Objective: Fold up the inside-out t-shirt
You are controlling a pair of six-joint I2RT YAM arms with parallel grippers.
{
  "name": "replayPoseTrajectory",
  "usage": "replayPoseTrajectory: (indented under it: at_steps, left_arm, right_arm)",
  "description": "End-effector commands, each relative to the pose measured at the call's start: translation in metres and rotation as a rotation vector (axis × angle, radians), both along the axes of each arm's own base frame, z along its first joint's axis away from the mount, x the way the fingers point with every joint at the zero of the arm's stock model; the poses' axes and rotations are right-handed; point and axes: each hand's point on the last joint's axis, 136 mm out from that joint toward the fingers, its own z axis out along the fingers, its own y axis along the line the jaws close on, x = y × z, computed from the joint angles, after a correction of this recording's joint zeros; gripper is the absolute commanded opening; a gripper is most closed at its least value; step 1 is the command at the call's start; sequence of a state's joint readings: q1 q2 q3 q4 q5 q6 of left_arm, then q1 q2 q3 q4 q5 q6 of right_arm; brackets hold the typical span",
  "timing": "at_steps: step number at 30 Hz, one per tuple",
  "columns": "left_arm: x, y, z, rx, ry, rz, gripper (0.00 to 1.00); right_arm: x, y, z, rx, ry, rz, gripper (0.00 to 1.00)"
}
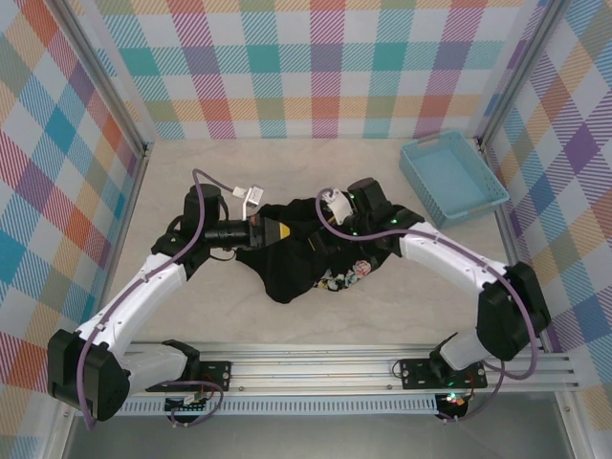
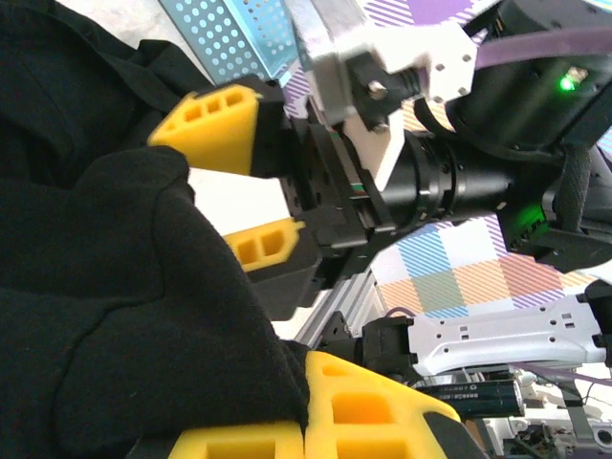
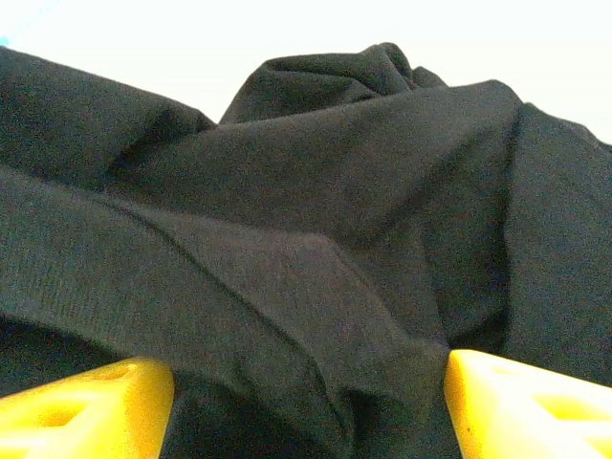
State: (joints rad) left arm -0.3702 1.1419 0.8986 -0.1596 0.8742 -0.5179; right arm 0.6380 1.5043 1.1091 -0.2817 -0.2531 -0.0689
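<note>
- Left arm: it rises from its base at the near-left corner, slants up and away over the table, then bends at the wrist so the last link lies level and points right, towards the middle.
- Left gripper: its yellow fingers meet with no gap, and black cloth runs down into the seam between them. It is pinched on a fold at the left edge of the inside-out t-shirt.
- Right arm: from its base at the near right it goes up to a dark elbow by the right wall. Its white forearm then slants back and left, ending over the far right part of the garment.
- Right gripper: the jaws stand wide apart, one yellow finger at each lower corner of the right wrist view. Dark folds lie between and ahead of them, and I cannot tell whether either pad touches the cloth.
- The t-shirt lies bunched in a heap in the middle of the table, between the two wrists and well apart from the blue tray at the far right.
- Its small multicoloured print shows at the near right edge of the heap, too small to make out any lettering.
- A dark label with pale print shows low in the left wrist view, but the characters are too fine to read.
</note>
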Motion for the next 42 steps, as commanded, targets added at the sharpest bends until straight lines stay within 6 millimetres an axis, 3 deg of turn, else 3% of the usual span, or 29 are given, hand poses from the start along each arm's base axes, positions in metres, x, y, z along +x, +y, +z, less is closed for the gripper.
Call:
replayPoseTrajectory:
  at_steps: [1,5,6,8,10,11,14,17,20,24,28,30,34,38,42]
  left_arm:
    - [-0.002,0.003,0.014,-0.007,-0.056,-0.012,0.00]
    - [0.002,0.008,0.013,0.027,-0.077,0.027,0.00]
    - [0.003,0.009,0.013,0.033,-0.085,0.037,0.00]
    - [0.011,0.019,0.009,0.083,-0.094,0.121,0.00]
    - [0.025,0.044,-0.006,0.207,-0.086,0.286,0.00]
    - [0.035,0.063,-0.013,0.281,-0.094,0.400,0.00]
    - [0.056,0.094,-0.033,0.415,-0.116,0.580,0.00]
    - [0.074,0.103,-0.056,0.508,-0.100,0.633,0.00]
    - [0.086,0.101,-0.066,0.549,-0.081,0.629,0.15]
    - [0.077,0.093,-0.051,0.531,-0.134,0.598,0.38]
    - [0.043,0.072,-0.029,0.440,-0.244,0.482,0.53]
    - [0.025,0.055,-0.015,0.364,-0.323,0.393,0.55]
    - [0.001,0.021,-0.008,0.261,-0.368,0.222,0.54]
    - [0.000,-0.011,-0.021,0.249,-0.328,0.084,0.44]
    - [0.013,-0.023,-0.030,0.263,-0.330,0.065,0.39]
  right_arm:
    - [0.009,0.029,0.013,0.036,-0.072,0.105,0.75]
    - [0.004,0.047,0.000,0.046,-0.025,0.159,0.73]
    - [0.004,0.048,-0.002,0.047,-0.011,0.158,0.64]
    - [0.005,0.042,-0.002,0.043,0.034,0.120,0.28]
    - [-0.004,0.031,0.011,0.109,0.132,0.093,0.05]
    - [-0.012,0.024,0.023,0.177,0.187,0.094,0.00]
    - [-0.036,0.012,0.057,0.398,0.324,0.117,0.00]
    - [-0.054,0.016,0.080,0.539,0.400,0.174,0.00]
    - [-0.054,0.018,0.088,0.605,0.415,0.173,0.00]
    - [-0.045,0.020,0.087,0.630,0.402,0.145,0.00]
    - [-0.037,0.024,0.086,0.651,0.400,0.127,0.00]
    - [-0.034,0.025,0.082,0.643,0.404,0.122,0.00]
    - [-0.033,0.025,0.081,0.638,0.394,0.119,0.00]
    - [-0.034,0.024,0.084,0.634,0.382,0.121,0.00]
    - [-0.034,0.021,0.085,0.627,0.373,0.110,0.00]
